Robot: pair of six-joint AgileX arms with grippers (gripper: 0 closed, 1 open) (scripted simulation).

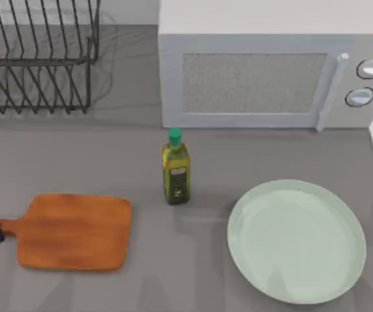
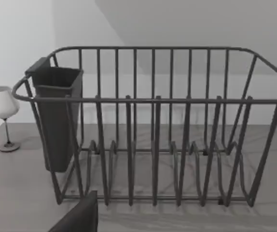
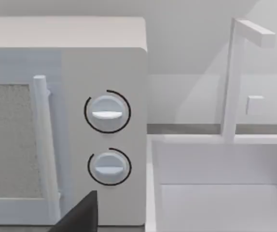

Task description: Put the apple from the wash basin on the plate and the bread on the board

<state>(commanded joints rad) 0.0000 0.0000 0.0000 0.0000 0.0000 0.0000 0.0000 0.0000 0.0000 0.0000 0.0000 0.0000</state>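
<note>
From above, the board (image 1: 75,232) lies at the tabletop's left and the plate (image 1: 296,241) at its right, an oil bottle (image 1: 175,168) between them before the microwave (image 1: 271,71). The left wrist view faces a dish rack (image 2: 153,125) and wine glass (image 2: 3,113). The right wrist view faces the microwave's dials (image 3: 107,112) beside the wash basin (image 3: 225,183); whether either tool is apart, I cannot tell.

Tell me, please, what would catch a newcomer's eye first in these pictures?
Probably the big white microwave at the back of the table, with a green-capped oil bottle standing just in front of it. Next come the large pale green plate at the front right and the orange wooden board at the front left, both bare. A dark wire dish rack fills the back left corner.
</note>
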